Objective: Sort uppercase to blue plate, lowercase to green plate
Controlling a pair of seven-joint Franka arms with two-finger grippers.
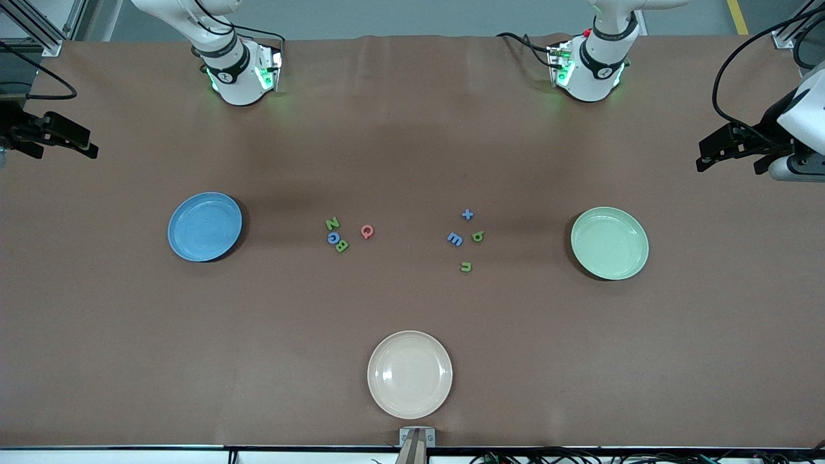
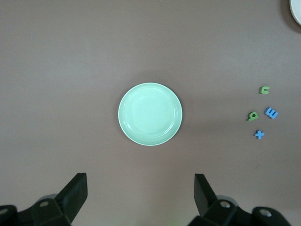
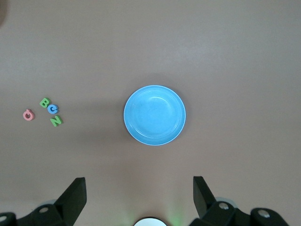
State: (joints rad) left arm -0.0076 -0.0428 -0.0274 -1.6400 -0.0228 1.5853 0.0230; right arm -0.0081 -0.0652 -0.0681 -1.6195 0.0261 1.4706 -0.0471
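Uppercase letters [image 1: 345,234] are lying clustered near the blue plate [image 1: 205,226], lowercase letters [image 1: 465,240] near the green plate [image 1: 609,243], no letter on a plate. Left gripper [image 2: 141,195] is hanging spread over the green plate, right gripper [image 3: 139,197] spread over the blue, both holding nothing.

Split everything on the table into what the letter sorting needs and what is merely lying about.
Needed:
green Z, blue G, green B, pink Q
blue x, blue m, green b, green u
blue plate
green plate

Lying about:
cream plate, nearest the front camera
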